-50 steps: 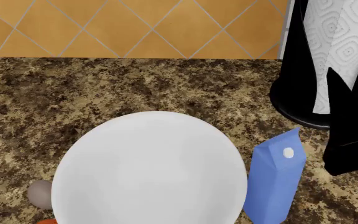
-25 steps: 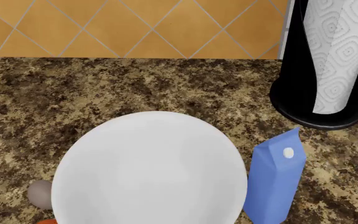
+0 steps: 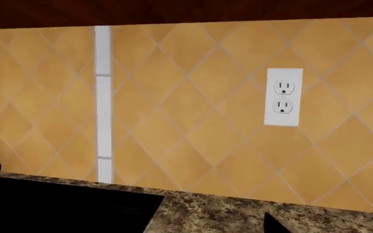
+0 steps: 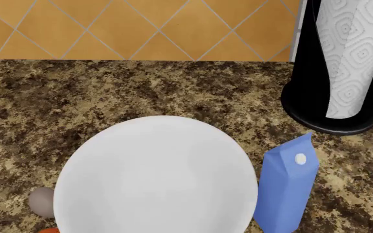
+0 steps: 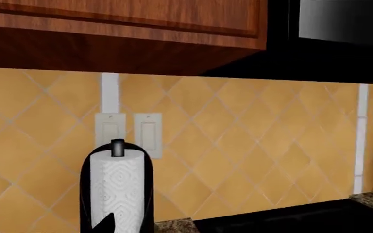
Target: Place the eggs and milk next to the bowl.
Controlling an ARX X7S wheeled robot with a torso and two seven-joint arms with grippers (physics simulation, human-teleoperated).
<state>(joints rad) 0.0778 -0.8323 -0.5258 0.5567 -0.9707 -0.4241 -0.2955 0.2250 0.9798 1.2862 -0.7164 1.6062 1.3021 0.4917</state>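
Head view: bowl [image 4: 155, 177] sat mid-counter, milk [image 4: 285, 187] upright just beside its right rim, the pale egg [image 4: 42, 201] and the orange egg [image 4: 49, 230] tucked at its lower left; we saw neither gripper. Left wrist view: only tiled wall and outlet [image 3: 283, 97], so we could not judge the pincers. Right wrist view: paper-towel roll [image 5: 116, 190] alone. We judged placement complete; arms should retreat high, clear of the carton

Bowl [image 4: 155, 177] cut by lower edge in head view, hiding a small part of pale egg [image 4: 42, 201]. Orange egg [image 4: 49, 230] mere sliver at edge. Paper-towel roll [image 4: 345, 53] cropped top and right.
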